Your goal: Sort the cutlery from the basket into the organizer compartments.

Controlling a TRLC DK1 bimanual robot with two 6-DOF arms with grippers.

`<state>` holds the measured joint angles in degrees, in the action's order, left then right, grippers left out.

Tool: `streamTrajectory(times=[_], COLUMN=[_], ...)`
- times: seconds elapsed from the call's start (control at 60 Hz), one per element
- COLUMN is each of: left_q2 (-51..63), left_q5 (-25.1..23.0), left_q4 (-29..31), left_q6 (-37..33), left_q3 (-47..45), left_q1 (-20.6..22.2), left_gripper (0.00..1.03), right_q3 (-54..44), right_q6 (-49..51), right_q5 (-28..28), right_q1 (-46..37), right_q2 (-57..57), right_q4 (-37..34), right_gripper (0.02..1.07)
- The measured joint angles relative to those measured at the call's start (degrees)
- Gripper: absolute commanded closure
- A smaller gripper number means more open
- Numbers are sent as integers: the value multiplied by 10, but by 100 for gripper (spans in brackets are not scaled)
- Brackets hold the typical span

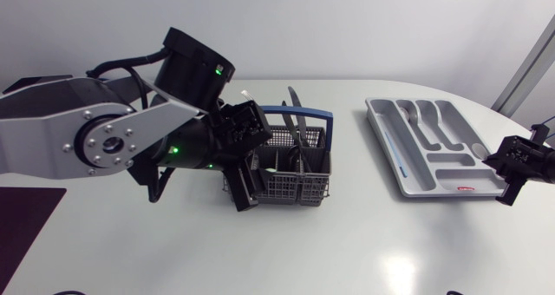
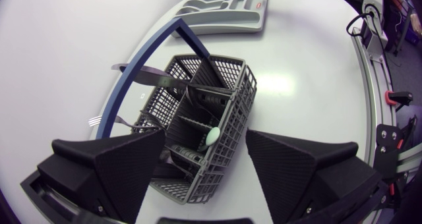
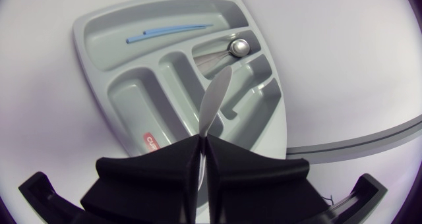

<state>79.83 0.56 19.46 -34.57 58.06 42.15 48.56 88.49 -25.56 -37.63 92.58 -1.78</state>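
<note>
Right wrist view: right pincer (image 3: 201, 145) clamped on the end of a thin silver utensil (image 3: 214, 99), which juts ahead towards the organizer (image 3: 99, 36). So slight a hold may let it pivot or slip, dropping short of the organizer. Left pincer (image 2: 206, 141), spread wide, hangs over the basket (image 2: 241, 112) of cutlery (image 2: 150, 72) on the worktop (image 2: 310, 85); closing could snag its mesh. Organizer's red label (image 3: 150, 142): print partly hidden, unreadable.
</note>
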Motion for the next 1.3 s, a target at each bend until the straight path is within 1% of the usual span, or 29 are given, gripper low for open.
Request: streamTrajectory(times=[0.083,0.217,0.367,0.45,0.55,0.583,0.617,0.7,0.783,0.8,0.817,0.833,0.883,0.933,0.967,1.167,1.3], left_q2=[0,0,0,0,0,0,0,0,0,0,0,0,0,0,0,0,0], left_q5=[4,11,19,21,26,26,28,28,28,28,28,28,30,32,35,60,73], left_q4=[0,3,6,6,6,6,6,6,6,6,6,6,6,6,6,2,-17], left_q6=[0,0,-2,-2,-4,-5,-5,-6,-9,-11,-12,-13,-15,-15,-16,-29,-32], left_q3=[0,0,0,0,0,0,0,0,0,0,0,0,0,0,0,-19,-35], left_q1=[4,11,19,23,25,26,26,26,26,26,26,26,26,27,30,57,61], left_gripper=[19,19,19,19,19,19,19,19,19,19,19,19,19,19,21,28,35], right_q3=[-2,-4,-7,-14,-30,-36,-41,-44,-44,-44,-44,-44,-44,-44,-44,-45,-64], right_q6=[20,50,73,78,82,83,85,85,84,84,84,84,78,70,63,15,-22], right_q5=[24,62,76,83,90,92,92,93,93,93,93,93,92,91,87,44,26], right_q1=[0,1,5,12,21,24,26,27,27,27,27,27,27,27,27,39,61], right_q2=[17,48,76,80,80,80,81,81,78,77,75,73,64,51,39,-48,-112], right_q4=[28,52,63,69,84,89,92,94,97,97,97,97,93,86,76,14,-15], right_gripper=[102,101,100,92,90,85,77,65,43,40,39,35,28,17,15,14,14])
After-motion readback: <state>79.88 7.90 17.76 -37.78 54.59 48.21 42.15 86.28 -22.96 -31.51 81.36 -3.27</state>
